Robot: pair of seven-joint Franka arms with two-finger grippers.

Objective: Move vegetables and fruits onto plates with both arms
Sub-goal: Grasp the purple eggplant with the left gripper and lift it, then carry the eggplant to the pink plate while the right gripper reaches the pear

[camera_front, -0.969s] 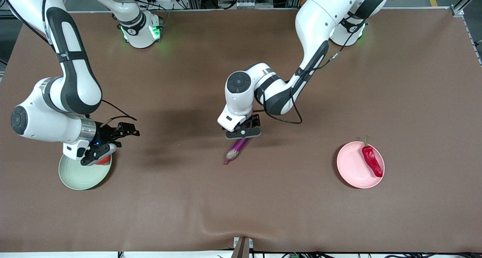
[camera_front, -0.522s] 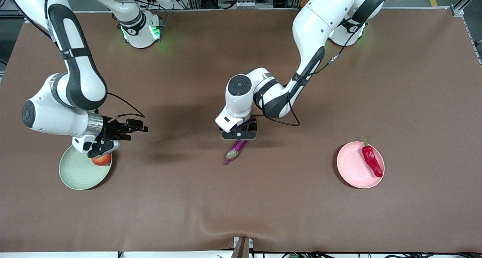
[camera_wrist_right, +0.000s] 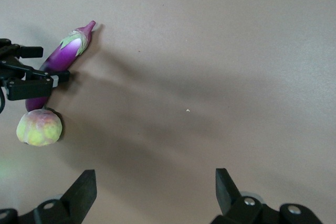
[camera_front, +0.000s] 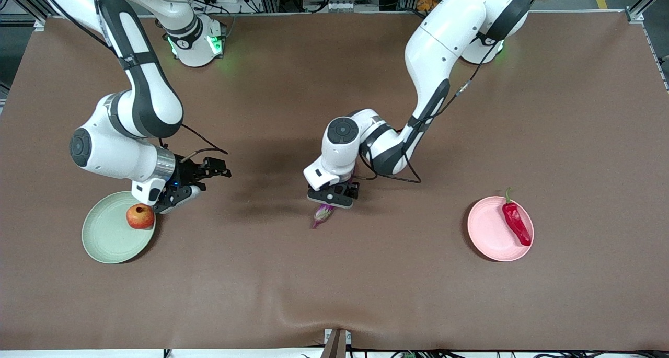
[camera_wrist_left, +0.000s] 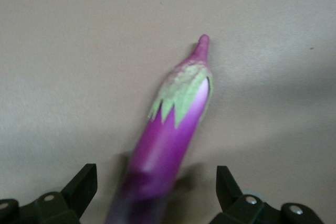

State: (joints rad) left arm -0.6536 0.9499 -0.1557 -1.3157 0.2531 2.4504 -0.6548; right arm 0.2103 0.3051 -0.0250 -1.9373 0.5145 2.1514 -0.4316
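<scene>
**At the centre of the frame, open jaws are straddling the eggplant**

Across the brown table (camera_front: 334,295) four pieces of produce are showing: two vegetables and two fruits. Two plates are sitting low in the front view, one at each end of the table, and each is carrying one item.

The pale green plate (camera_front: 104,238), toward the right arm's end, is holding the one pomegranate (camera_front: 140,216), which is resting upright near the rim closest to the right gripper (camera_front: 175,201). That gripper is hanging well above the table beside the plate's edge. Its two fingers are spread wide and are gripping nothing. In the right wrist view they are framing only bare tabletop (camera_wrist_right: 156,182).

The pale pink plate (camera_front: 491,232), toward the left arm's end, is carrying the one red chili pepper (camera_front: 516,223). It is lying lengthwise along the plate's outer side, with its green stem poking over the rim.

The one purple eggplant (camera_front: 323,213) is lying on the table in the middle of the frame, between the two plates and well apart from both. The left gripper (camera_front: 332,197) is hovering low over its body. In the left wrist view its jaws are standing wide open on either side of the fruit's purple flank (camera_wrist_left: 173,129), and nothing is clamped.

The one pale ribbed fruit (camera_wrist_right: 40,127) is showing only in the right wrist view, sitting on the table just beside the eggplant's blunt end and under the left arm.
</scene>
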